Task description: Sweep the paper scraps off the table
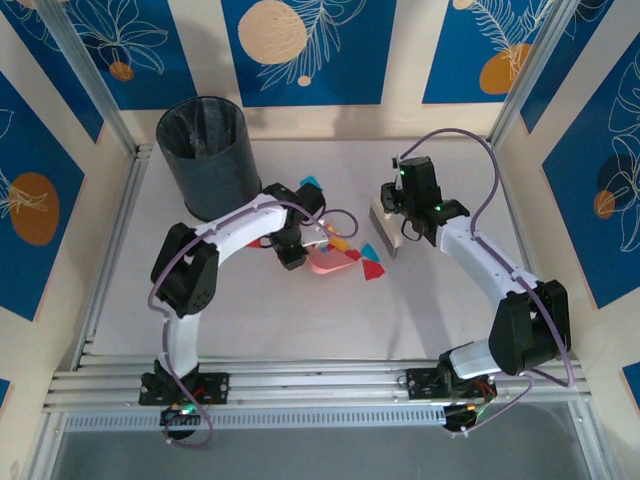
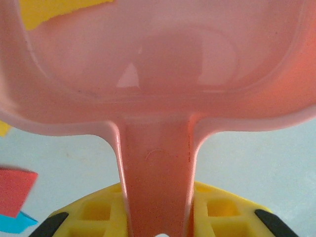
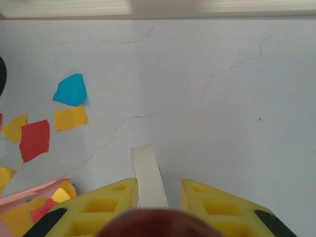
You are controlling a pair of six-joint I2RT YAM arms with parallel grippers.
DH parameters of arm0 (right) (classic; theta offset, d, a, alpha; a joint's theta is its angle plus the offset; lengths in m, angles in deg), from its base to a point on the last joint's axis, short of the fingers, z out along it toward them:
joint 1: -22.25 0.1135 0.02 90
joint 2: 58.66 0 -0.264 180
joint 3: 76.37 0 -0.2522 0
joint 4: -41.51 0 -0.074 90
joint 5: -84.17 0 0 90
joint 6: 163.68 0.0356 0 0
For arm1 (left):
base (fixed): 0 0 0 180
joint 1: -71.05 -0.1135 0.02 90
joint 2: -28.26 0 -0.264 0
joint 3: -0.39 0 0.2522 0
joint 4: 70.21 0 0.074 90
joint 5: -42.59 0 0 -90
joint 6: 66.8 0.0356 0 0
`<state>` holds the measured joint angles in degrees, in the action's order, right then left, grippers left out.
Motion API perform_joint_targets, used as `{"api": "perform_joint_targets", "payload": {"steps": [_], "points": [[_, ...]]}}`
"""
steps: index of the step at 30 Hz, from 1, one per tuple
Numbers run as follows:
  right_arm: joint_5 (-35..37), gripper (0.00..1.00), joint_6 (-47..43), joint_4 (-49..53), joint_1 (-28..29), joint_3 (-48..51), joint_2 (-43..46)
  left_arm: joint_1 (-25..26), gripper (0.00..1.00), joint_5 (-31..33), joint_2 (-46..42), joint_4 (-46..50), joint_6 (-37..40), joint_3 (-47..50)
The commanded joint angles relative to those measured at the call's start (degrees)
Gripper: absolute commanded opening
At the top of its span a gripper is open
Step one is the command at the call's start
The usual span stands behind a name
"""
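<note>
Your left pincer (image 2: 158, 217) grips the dustpan (image 2: 158, 64), right pincer (image 3: 159, 197) the brush (image 3: 147, 173); most paper scraps (image 3: 70, 118) beside the dustpan lie unswept.

Cream walls (image 1: 402, 60) close in on my far, left and right sides, each carrying deep-blue rectangular panels (image 1: 300, 50) printed with white leaf outlines and peach and orange discs. Silver aluminium posts (image 1: 90, 75) rise at both far corners. The flat white table (image 1: 300, 320) under me is edged near by ribbed aluminium rails (image 1: 320, 385), with a dull grey surface (image 1: 320, 450) nearer still. The light is soft and even
</note>
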<state>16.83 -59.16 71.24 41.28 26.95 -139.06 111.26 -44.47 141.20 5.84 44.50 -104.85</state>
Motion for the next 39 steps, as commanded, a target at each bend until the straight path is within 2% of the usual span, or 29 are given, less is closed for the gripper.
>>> {"api": "perform_joint_targets", "payload": {"steps": [1,9,16,30,39], "points": [[1.9,0.00,1.6,-0.3,-0.3,1.4,2.8,1.5,0.00,-2.2,-5.0,-1.5,-2.5,4.2],[2.4,0.00,3.5,1.1,-0.3,4.8,4.4,3.2,0.00,-2.5,-9.3,-3.2,-4.7,12.7],[3.8,0.00,5.6,2.5,1.1,7.5,5.9,4.1,0.00,-2.7,-9.6,-3.0,-5.7,14.9],[2.9,0.00,10.0,1.5,3.6,11.1,6.8,4.6,0.00,-7.7,-4.5,-3.4,-5.3,12.7],[-2.7,0.00,10.4,-1.3,3.9,11.4,4.8,4.5,0.00,-7.6,-1.3,-3.1,-4.8,10.0]]}}
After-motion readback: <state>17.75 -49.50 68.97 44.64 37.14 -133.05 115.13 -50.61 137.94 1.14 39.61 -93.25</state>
